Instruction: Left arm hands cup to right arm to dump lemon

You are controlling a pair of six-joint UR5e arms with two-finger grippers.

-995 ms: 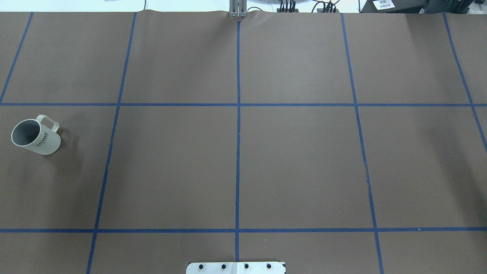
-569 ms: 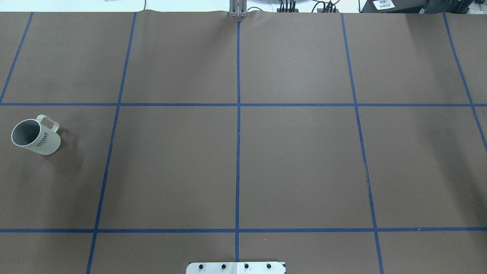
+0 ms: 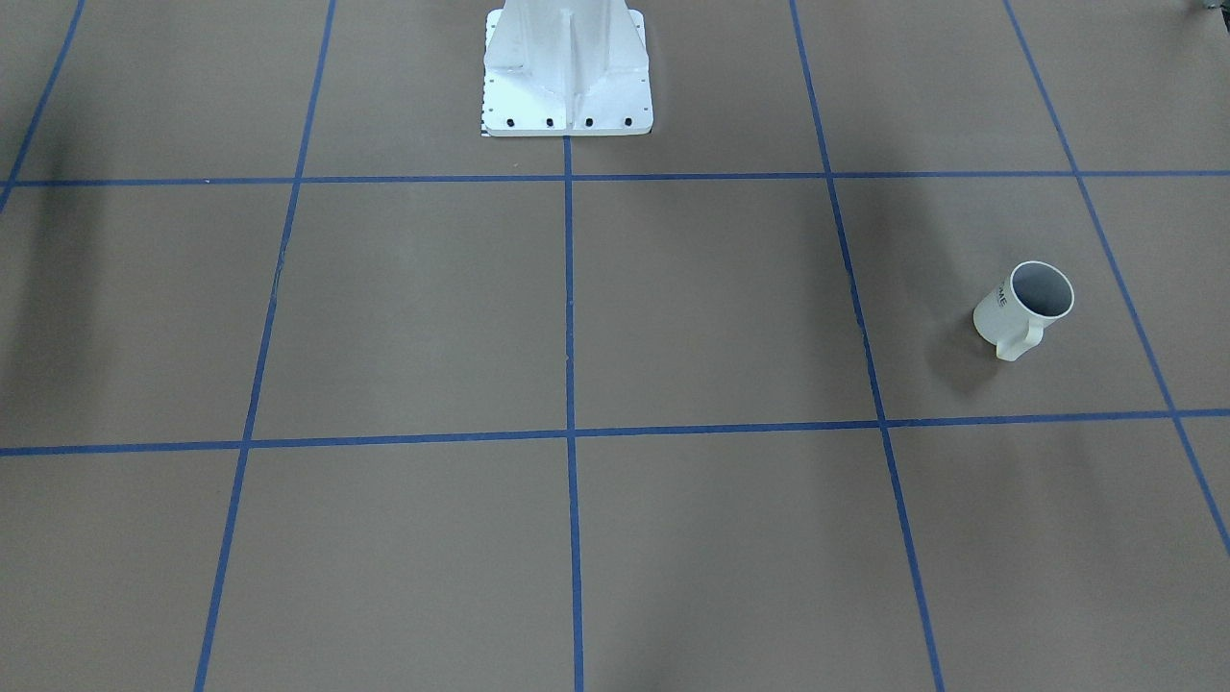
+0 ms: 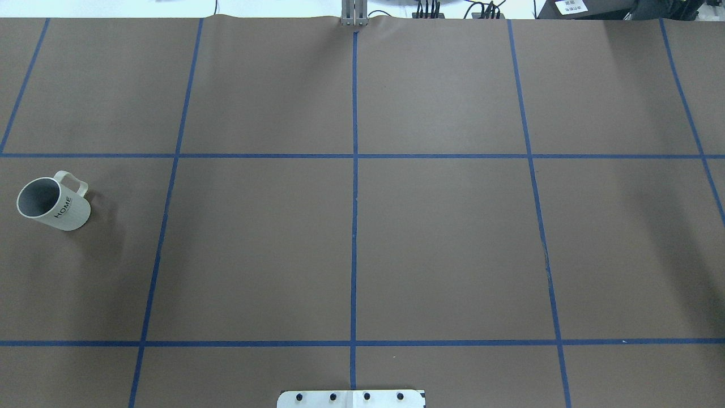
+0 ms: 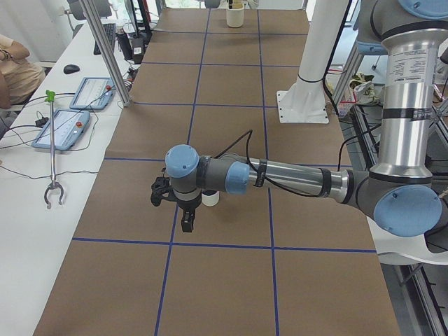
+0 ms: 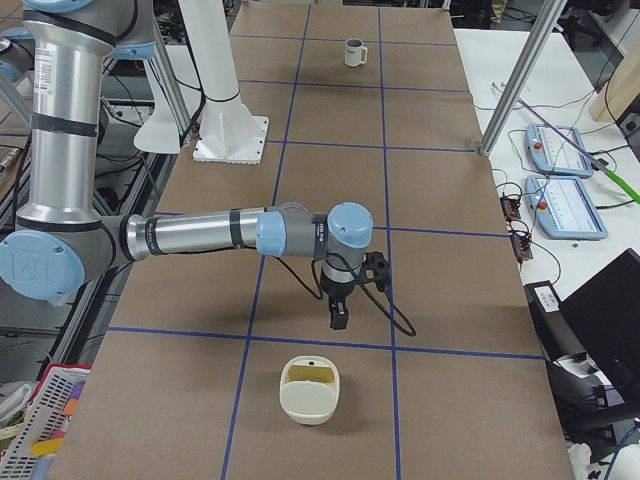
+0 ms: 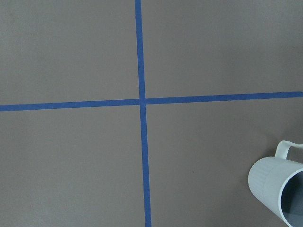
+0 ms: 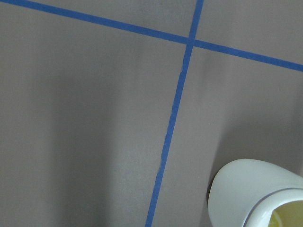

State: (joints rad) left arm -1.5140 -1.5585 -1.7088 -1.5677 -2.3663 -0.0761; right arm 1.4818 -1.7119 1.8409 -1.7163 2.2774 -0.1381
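Observation:
The cup (image 4: 62,211), a white mug marked HOME, stands on the brown table at the far left of the overhead view, handle to the back. It also shows in the front view (image 3: 1019,309) and in the left wrist view's lower right corner (image 7: 272,182). Its inside looks plain grey; the lemon does not show. The left gripper (image 5: 187,222) hangs from the near arm in the exterior left view, just in front of the cup (image 5: 209,199); I cannot tell if it is open. The right gripper (image 6: 340,318) points down over the table, far from the cup (image 6: 353,52); I cannot tell its state.
A cream container (image 6: 309,390) with a yellow inside sits near the right gripper, also in the right wrist view (image 8: 251,189). The white robot pedestal (image 3: 567,72) stands at the table's robot side. Teach pendants (image 5: 66,129) lie on the side bench.

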